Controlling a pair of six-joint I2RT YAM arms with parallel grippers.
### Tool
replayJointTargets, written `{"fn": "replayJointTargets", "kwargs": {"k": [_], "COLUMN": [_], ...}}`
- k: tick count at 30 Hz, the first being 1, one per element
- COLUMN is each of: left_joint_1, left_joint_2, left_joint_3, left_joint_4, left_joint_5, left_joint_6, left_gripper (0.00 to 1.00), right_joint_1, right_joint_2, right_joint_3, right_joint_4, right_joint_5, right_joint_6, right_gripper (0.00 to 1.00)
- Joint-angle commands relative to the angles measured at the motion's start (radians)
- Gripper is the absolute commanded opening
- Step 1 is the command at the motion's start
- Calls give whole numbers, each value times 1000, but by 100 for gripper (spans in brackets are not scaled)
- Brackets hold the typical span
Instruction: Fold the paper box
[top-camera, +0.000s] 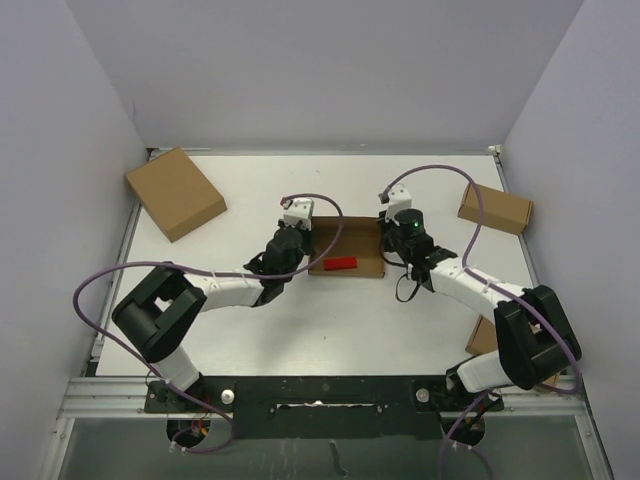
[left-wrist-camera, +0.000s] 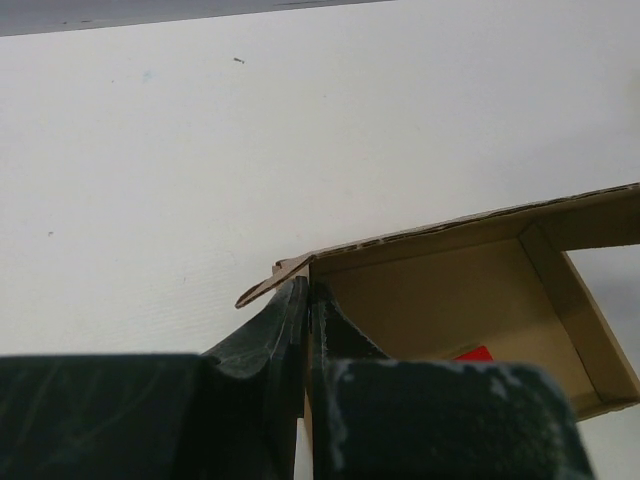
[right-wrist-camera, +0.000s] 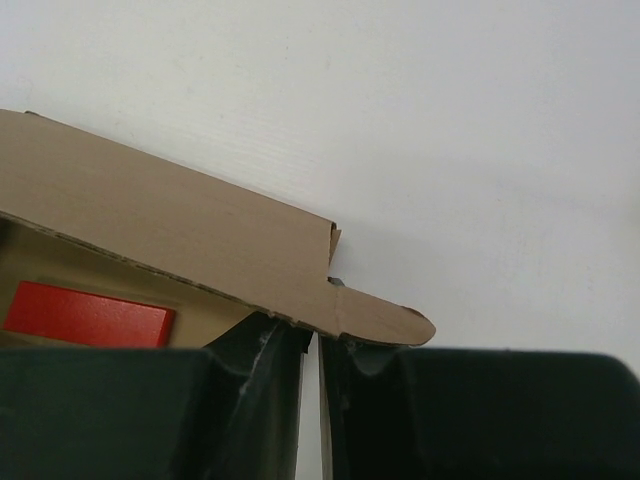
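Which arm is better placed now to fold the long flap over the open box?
Probably the right. The right tool is shut on the long flap near its tab end, so it could swing it over. The left tool pinches the flap's other end, suited to steadying.

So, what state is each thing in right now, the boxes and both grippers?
Paper box: open, lid not folded.
Red block: lying inside it.
Left gripper: fingers shut on the long flap's left end.
Right gripper: fingers shut on its right end.
Large box, far left: closed.
Small box, far right: closed.
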Motion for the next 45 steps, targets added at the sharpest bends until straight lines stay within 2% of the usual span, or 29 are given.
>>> {"fn": "replayJointTargets", "kwargs": {"k": [1, 16, 26, 31, 37, 40, 45], "left_joint_1": [-66, -88, -103, -109, -110, -110, -112], "left_joint_2": [-55, -54, -65, -68, -72, -70, -62], "left_joint_3": [-29, -67, -72, -66, -54, -45, -25], "left_joint_4": [1, 11, -5, -23, -46, -57, -73], "left_joint_5": [134, 133, 95, 73, 59, 57, 52], "left_joint_6": [-44, -52, -21, -17, -22, -24, -34], "left_gripper": [0, 0, 0, 0, 0, 0, 0], "right_joint_1": [53, 45, 38, 30, -4, -40, -136], "right_joint_2": [-32, -53, -102, -137, -206, -240, -252], "right_joint_3": [-19, -34, -23, 1, 2, -6, -5], "right_joint_4": [-38, -102, -152, -221, -322, -372, -458], "right_joint_5": [-150, -186, -209, -243, -293, -335, -422], "right_joint_6": [49, 5, -42, -106, -207, -280, -351], "right_gripper": [10, 10, 20, 29, 50, 59, 67]}}
